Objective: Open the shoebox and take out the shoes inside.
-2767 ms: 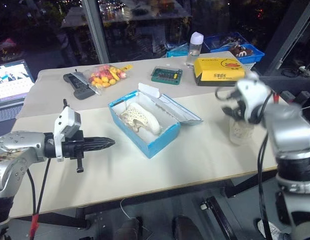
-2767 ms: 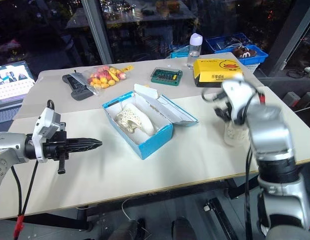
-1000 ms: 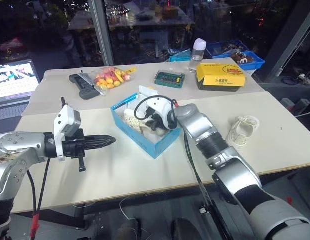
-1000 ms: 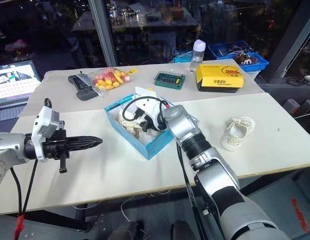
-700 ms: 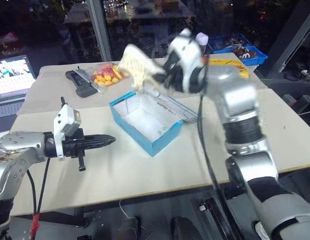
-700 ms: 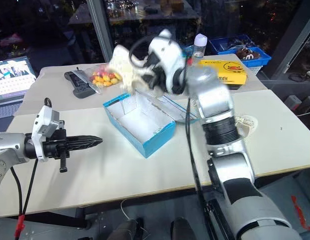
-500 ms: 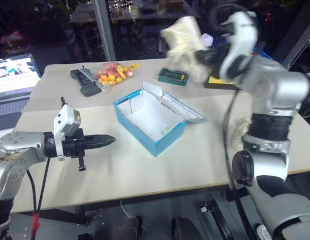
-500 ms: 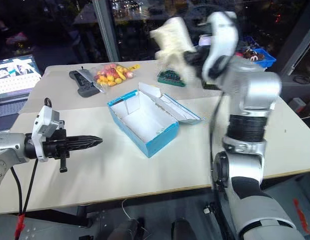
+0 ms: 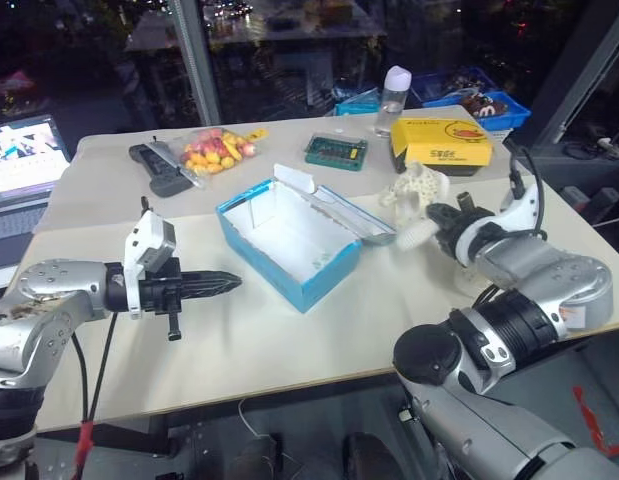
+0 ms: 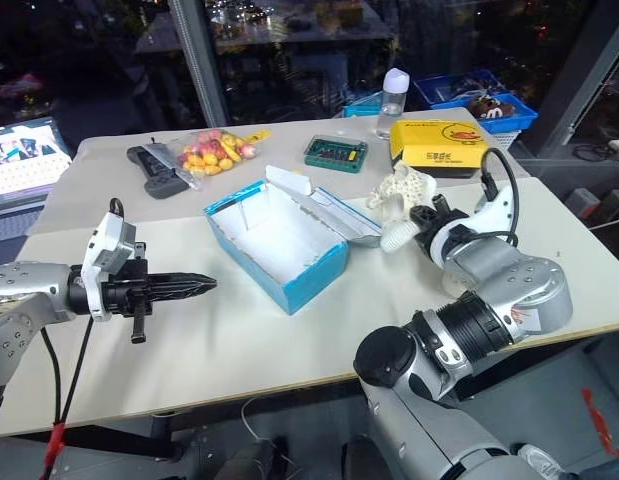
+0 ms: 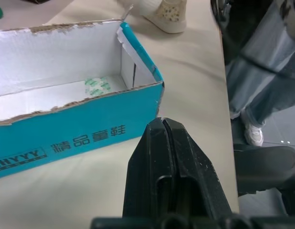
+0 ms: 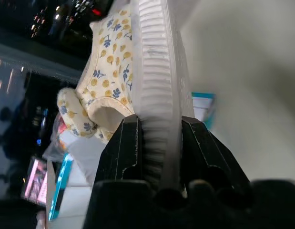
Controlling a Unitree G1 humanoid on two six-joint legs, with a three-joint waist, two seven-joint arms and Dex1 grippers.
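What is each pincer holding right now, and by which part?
The right pincer grips a baby shoe by its sole edge. The left pincer is shut on nothing.

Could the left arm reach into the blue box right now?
Probably yes: the box lies open, and nothing stands between it and the left gripper. But that gripper is shut, and the box looks emptied.

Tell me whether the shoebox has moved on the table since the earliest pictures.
No. The shoebox lies in the same spot, below the green case and left of the yellow box.
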